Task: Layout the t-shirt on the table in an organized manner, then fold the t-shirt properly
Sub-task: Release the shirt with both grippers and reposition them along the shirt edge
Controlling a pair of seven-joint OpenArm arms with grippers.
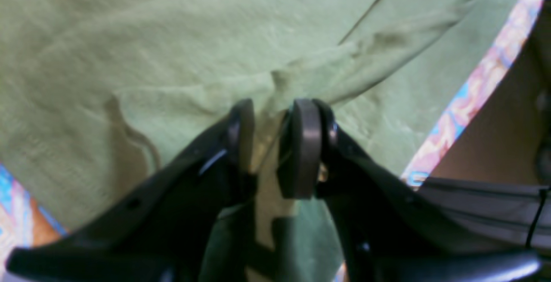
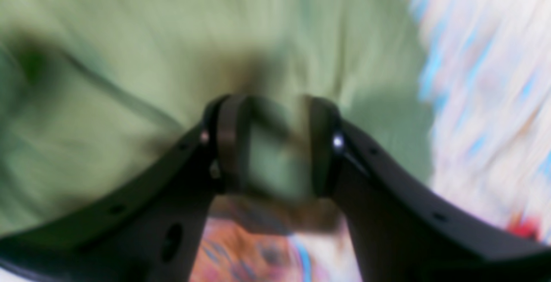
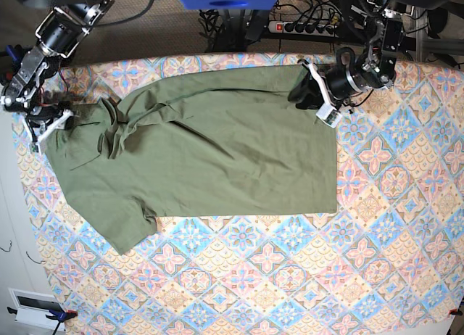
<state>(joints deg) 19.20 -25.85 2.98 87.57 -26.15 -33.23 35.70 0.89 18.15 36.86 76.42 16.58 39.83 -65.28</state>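
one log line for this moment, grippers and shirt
left gripper: part open over t-shirt | right gripper: part open over t-shirt | t-shirt: spread on table, wrinkled

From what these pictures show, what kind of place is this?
Probably an indoor robot workspace or lab: a table under a tile-patterned cloth, a power strip with tangled cables on the floor behind it, and two mounted arms working a t-shirt.
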